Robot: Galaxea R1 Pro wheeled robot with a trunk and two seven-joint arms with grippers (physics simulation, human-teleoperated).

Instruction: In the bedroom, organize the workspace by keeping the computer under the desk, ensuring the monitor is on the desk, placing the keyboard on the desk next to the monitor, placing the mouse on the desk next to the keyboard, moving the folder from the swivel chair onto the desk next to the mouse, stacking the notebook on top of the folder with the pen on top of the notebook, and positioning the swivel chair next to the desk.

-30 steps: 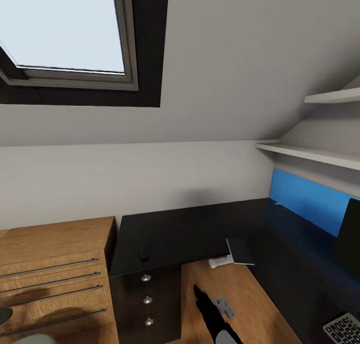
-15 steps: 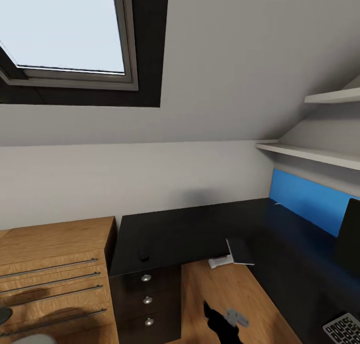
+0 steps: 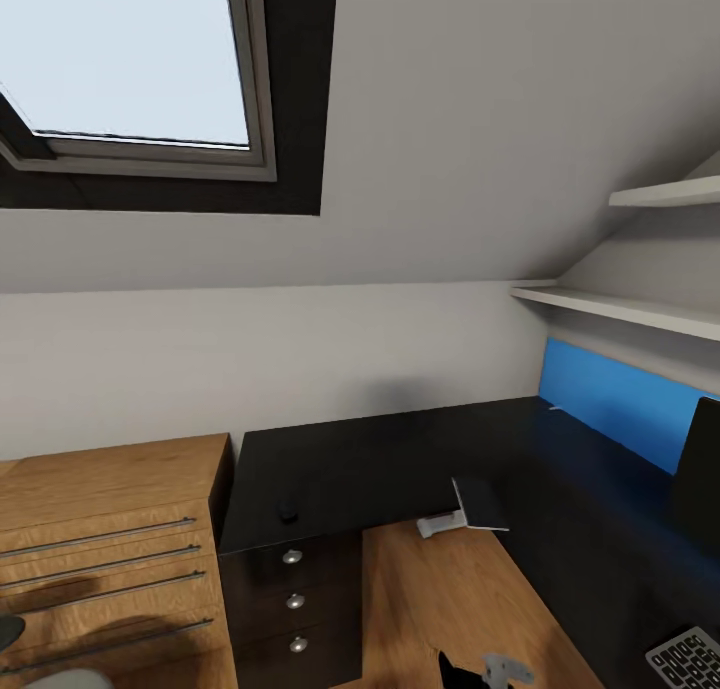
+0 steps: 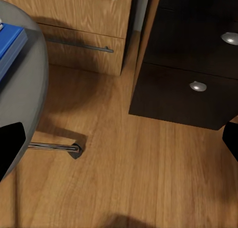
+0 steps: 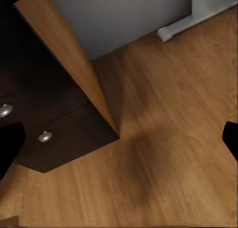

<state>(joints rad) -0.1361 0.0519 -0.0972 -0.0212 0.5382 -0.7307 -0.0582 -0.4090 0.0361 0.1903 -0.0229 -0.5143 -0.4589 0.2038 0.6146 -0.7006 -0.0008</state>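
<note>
Folder [image 4: 9, 45] lies on the swivel chair [image 4: 27, 94] seat, well apart from the desk [image 3: 400, 459] drawers. Left end effector [image 4: 119, 139], fingers spread and empty, is the nearer; right end effector [image 5: 119, 139], also released, faces the desk's drawer unit.
</note>
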